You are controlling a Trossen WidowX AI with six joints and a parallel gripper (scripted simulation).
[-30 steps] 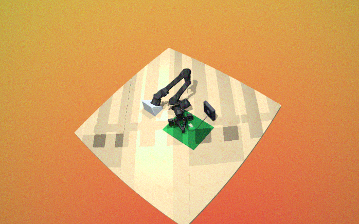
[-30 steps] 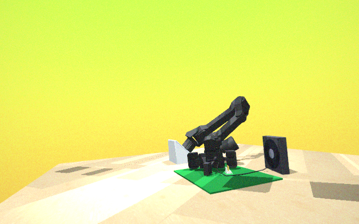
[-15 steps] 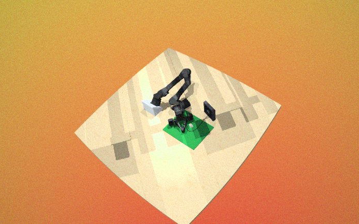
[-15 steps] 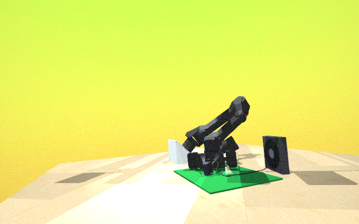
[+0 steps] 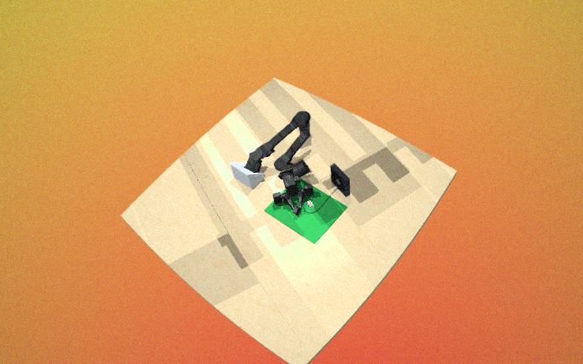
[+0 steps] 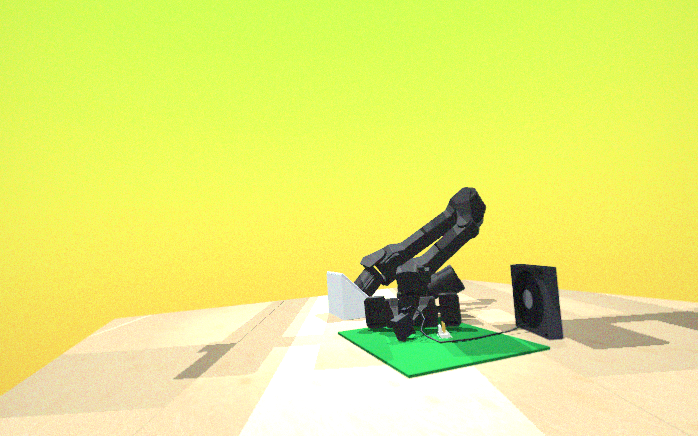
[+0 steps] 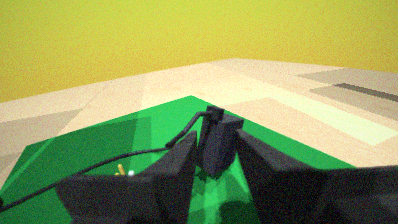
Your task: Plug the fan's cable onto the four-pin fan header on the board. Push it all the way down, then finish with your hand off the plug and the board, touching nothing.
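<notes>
My gripper [image 5: 296, 209] [image 6: 403, 324] [image 7: 215, 135] is slightly open low over the green board [image 5: 314, 231] [image 6: 411, 363] [image 7: 175, 112]. The dark plug [image 7: 218, 150] stands between the fingertips, a little tilted, with a narrow gap showing at the left finger; whether it touches the right finger or the board is unclear. The black cable [image 6: 477, 337] [image 7: 100, 160] runs from the plug to the fan [image 5: 340, 179] [image 6: 537, 301]. The white header [image 5: 310, 204] [image 6: 444, 335] stands apart from the plug; its yellow pins [image 7: 121, 170] show beyond the left finger, whose body hides its lower part.
A pale grey wedge-shaped block [image 5: 247, 175] [image 6: 343, 297] stands by the arm's base, behind the board. The fan stands upright past the board's right edge, and its cable crosses the board close by the header. Shadows and bright patches lie on the wooden table [image 5: 185, 199].
</notes>
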